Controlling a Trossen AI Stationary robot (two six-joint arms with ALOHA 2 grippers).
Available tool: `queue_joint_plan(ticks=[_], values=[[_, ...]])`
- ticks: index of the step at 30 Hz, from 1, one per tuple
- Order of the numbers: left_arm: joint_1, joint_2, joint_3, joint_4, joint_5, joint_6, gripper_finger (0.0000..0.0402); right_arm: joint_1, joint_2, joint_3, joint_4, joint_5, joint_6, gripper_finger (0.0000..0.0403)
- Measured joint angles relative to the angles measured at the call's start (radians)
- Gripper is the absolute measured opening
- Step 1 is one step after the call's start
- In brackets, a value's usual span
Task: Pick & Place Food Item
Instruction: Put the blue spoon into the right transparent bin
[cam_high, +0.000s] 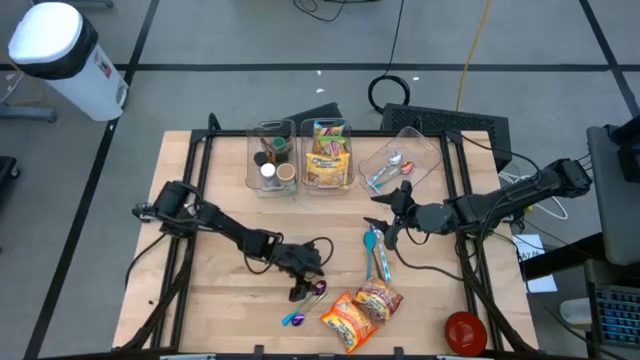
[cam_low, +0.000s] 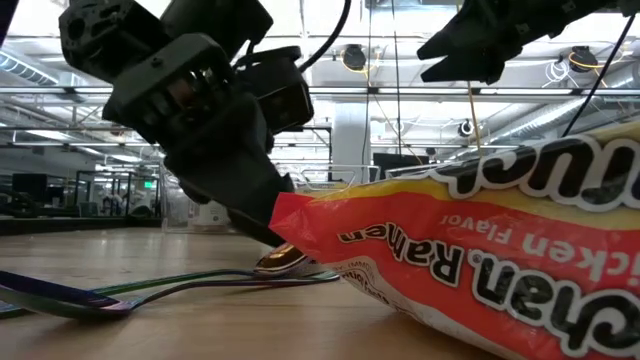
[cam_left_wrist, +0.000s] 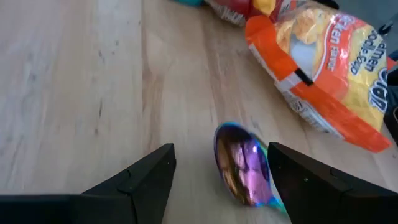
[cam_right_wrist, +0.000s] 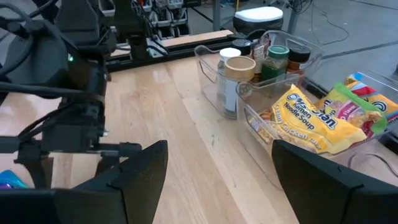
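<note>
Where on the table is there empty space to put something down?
Bare wood lies along the table's left side, beside the left arm, and in the far-right corner past the spoon bin. It is crowded at the front middle, around the left gripper, iridescent spoon and ramen packets.
</note>
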Motion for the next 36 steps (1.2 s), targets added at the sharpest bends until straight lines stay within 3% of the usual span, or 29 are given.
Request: queue_joint_plan(ticks=[3,6,13,17,23,29,36], values=[[-0.002,0.013,0.000,-0.001,0.002,0.002,0.0264,0.000,0.000,0.000,0.001,0.000,0.000,0.0279],[-0.009,0.014,0.000,-0.008,0.002,0.002,0.0233,0.000,0.000,0.000,0.001,0.000,0.000,0.0279],[0.000,0.015,0.000,-0.029,-0.019,0.006,0.0083,0.000,0.000,0.000,0.001,0.000,0.000,0.0279],[0.022,-0.006,0.002,-0.056,0.040,0.012,0.0013,0.000,0.000,0.000,0.001,0.000,0.000,0.0279],[0.055,-0.116,-0.007,-0.182,0.024,0.102,0.0012,0.000,0.000,0.000,0.000,0.000,0.004,0.0279],[0.087,-0.304,-0.005,-0.219,-0.134,0.249,0.0011,0.000,0.000,-0.001,0.017,0.001,0.007,0.0279],[0.133,-0.440,-0.005,-0.149,-0.271,0.433,0.0011,0.000,0.000,-0.087,0.271,-0.003,-0.076,0.0279]])
